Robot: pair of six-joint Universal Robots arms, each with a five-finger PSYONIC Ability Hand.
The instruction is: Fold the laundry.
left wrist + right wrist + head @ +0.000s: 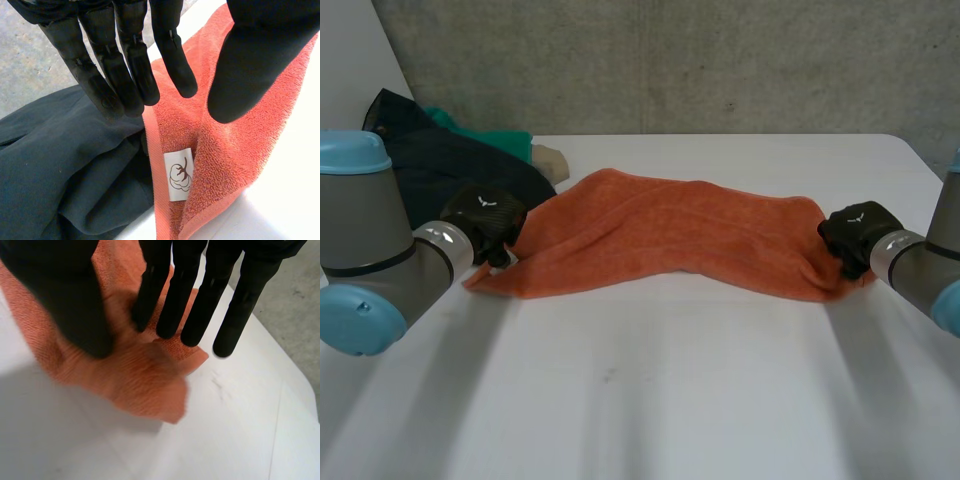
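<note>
An orange towel lies stretched across the table between my two hands. My left hand is at its left end. There a fold of the towel, just above a white label, runs up between the thumb and the straight fingers, which pinch it. My right hand is at the towel's right end. Its thumb and nearest finger pinch the bunched orange corner, which rests on the table.
A dark garment is heaped at the back left, touching the towel's left edge. Green cloth and a beige piece lie behind it. The white table runs wide in front, and its right edge is close to my right hand.
</note>
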